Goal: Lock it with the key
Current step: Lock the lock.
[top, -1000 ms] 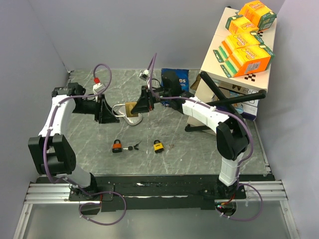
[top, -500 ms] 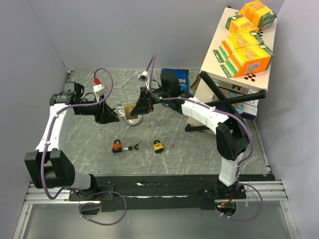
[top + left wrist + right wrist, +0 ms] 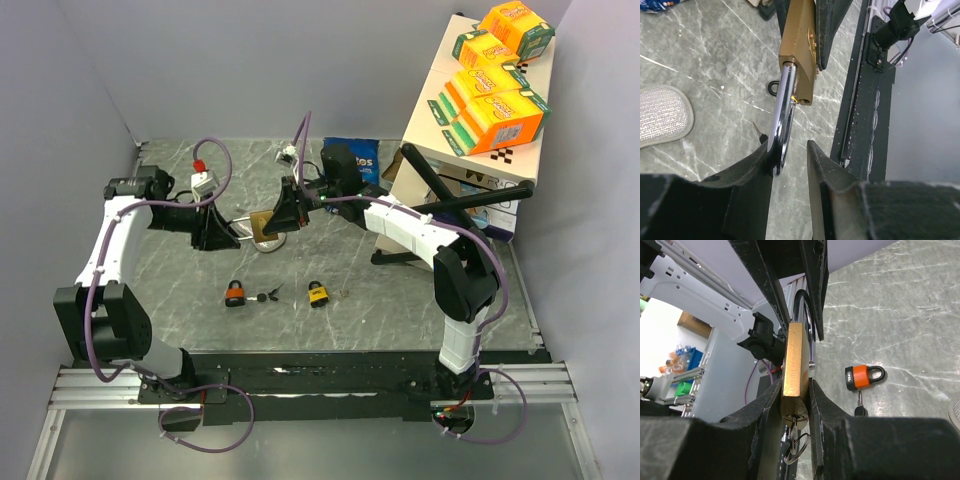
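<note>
Grey marbled surface [image 3: 400,300] fills the floor between pale walls. Far behind the right gripper [image 3: 281,210], a shelf unit [image 3: 440,100] carries stacked orange cartons [image 3: 497,115] on its top. A blue bag [image 3: 362,148] lies just behind that gripper.

Both arms reach inward and meet above the middle of the surface, forearms roughly level. The right gripper pinches the flat sides of a brass padlock [image 3: 792,370] held clear of the surface, and a key ring [image 3: 797,445] hangs at its keyhole end. The left gripper [image 3: 787,150] faces it with its fingers slightly spread around the shackle [image 3: 781,115], which lies against one finger and apart from the other.

Below both grippers, nearer the arm bases, rest an orange padlock [image 3: 235,293] with a key [image 3: 265,296] beside it and a yellow padlock [image 3: 319,293].
</note>
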`<state>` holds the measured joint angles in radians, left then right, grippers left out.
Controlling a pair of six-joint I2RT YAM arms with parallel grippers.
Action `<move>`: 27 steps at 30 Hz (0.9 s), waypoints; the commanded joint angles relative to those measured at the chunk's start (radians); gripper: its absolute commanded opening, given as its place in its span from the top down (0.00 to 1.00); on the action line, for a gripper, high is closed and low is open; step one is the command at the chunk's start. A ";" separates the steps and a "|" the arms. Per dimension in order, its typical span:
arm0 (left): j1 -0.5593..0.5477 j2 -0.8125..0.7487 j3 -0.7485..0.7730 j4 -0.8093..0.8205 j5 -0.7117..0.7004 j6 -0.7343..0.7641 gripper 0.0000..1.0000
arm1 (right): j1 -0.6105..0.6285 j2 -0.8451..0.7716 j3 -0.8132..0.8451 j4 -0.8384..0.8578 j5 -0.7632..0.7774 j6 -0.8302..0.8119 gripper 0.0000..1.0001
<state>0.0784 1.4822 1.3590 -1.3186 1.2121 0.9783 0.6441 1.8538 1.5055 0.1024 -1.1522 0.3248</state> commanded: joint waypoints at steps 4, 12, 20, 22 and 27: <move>-0.032 -0.011 0.017 0.002 0.055 0.008 0.65 | 0.006 -0.054 0.084 0.103 -0.041 0.016 1.00; -0.055 -0.023 -0.003 0.039 0.049 -0.009 0.80 | 0.011 -0.054 0.104 0.108 -0.047 0.020 1.00; -0.062 0.001 0.025 -0.050 0.058 0.076 0.91 | 0.014 -0.045 0.125 0.091 -0.049 0.003 1.00; -0.062 -0.002 0.026 -0.051 0.058 0.080 0.96 | 0.014 -0.045 0.125 0.086 -0.046 -0.004 1.00; -0.062 -0.007 0.046 -0.051 0.079 0.069 0.99 | 0.015 -0.041 0.142 0.045 -0.044 -0.049 1.00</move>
<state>0.0269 1.4857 1.3590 -1.3258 1.2308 1.0130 0.6521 1.8538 1.5513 0.0830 -1.1866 0.3134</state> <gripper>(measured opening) 0.115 0.300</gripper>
